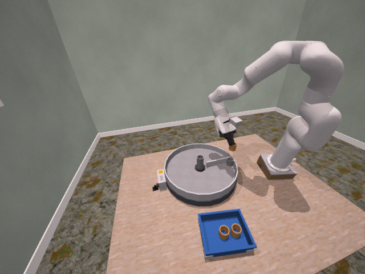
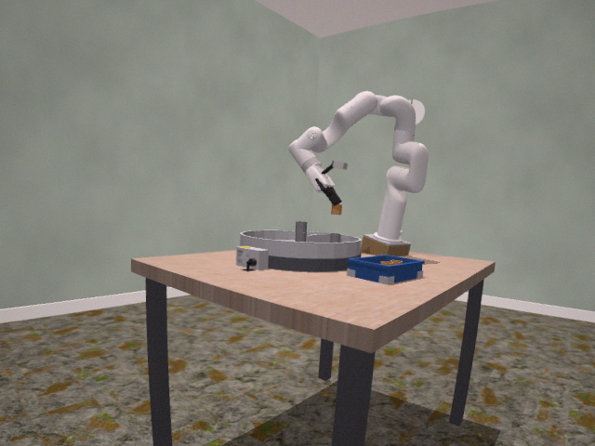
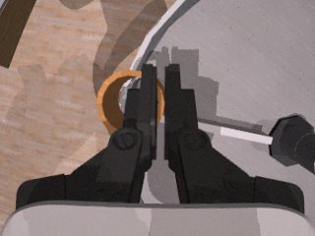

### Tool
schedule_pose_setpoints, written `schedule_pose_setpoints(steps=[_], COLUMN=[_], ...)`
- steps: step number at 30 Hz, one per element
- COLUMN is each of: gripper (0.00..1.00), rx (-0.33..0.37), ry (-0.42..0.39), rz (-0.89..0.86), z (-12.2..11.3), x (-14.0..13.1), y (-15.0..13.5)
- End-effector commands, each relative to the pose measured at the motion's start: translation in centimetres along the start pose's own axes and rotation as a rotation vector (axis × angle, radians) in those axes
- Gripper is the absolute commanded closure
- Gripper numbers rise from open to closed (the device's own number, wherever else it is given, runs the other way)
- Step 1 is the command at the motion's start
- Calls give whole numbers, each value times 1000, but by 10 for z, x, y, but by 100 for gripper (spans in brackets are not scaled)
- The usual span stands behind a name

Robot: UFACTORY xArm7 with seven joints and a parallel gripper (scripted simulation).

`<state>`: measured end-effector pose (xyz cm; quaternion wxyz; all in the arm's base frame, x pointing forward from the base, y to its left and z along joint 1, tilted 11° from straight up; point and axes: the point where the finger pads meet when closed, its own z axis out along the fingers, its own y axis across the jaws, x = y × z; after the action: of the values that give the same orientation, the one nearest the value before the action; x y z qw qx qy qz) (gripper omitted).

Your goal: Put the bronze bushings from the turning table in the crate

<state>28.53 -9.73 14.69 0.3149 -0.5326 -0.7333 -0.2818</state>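
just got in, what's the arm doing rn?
The gripper is shut on the wall of a bronze bushing, held in the air above the rim of the turning table. Two bronze bushings already lie in the blue crate. One steel bushing sits on the turning table.

One bronze bushing, a short orange-brown ring with an open bore, is hanging in the air above the far rim of the turning table, pinched by its wall between the nearly closed jaws. Two more bronze bushings are lying side by side on the floor of the blue crate, touching or nearly so, their bores facing up and toward the top camera. A steel bushing, a short grey ring, is sitting upright on the grey turning table near its right rim, at the end of the grey bar reaching out from the hub. The crate is resting on the table just in front of the turning table.
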Motion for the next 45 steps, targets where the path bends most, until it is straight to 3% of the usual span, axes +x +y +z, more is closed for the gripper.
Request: schedule_pose_setpoints(steps=[1,12,19,27,29,45], gripper=[100,100,100,100,100,100], rx=[-2,-2,-2,-2,-2,-2], ry=[-3,-3,-3,-3,-3,-3], rz=[-2,-2,-2,-2,-2,-2], z=[-2,-1,7,33,33,93], x=[0,1,11,41,41,113], y=[1,2,18,66,66,180])
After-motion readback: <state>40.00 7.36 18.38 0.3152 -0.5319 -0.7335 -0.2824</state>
